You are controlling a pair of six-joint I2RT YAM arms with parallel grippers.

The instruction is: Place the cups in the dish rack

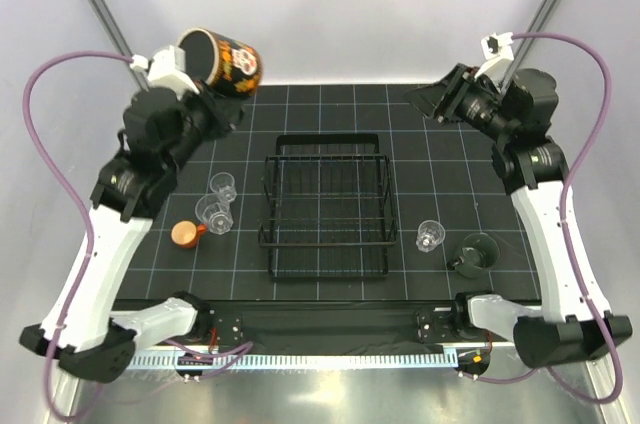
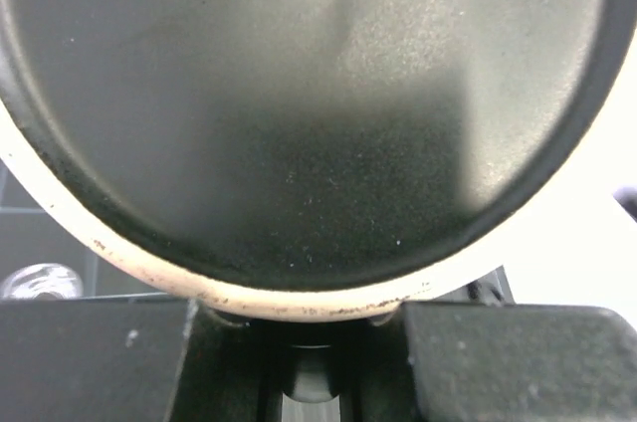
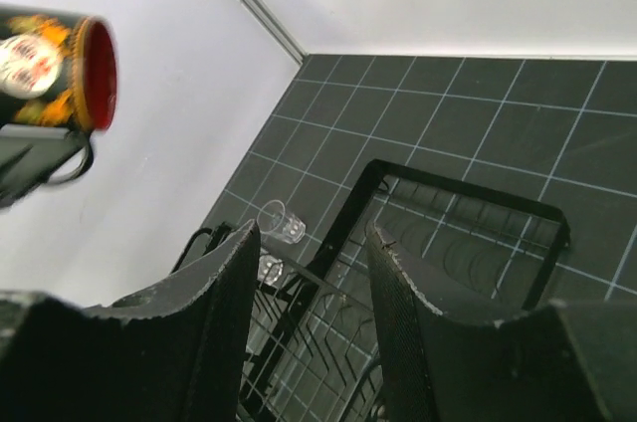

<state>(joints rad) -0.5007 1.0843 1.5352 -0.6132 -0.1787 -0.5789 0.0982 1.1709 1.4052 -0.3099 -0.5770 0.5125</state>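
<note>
Cups: six. Large mug (image 1: 222, 61), dark patterned outside, red inside, tilted, aloft over worktop (image 1: 420, 154) far-left corner, gripped in left hand (image 1: 190, 76). Three clear cups (image 1: 222, 185) (two left of dish rack (image 1: 268, 204), one right). One orange cup (image 1: 184, 234), left. One grey-green cup (image 1: 477, 252), right. One black wire dish rack, centre. Right hand (image 3: 311, 273) parted, holding nothing.

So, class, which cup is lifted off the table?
The big dark patterned mug, held tilted in the left gripper; the other cups all rest on the mat.
</note>
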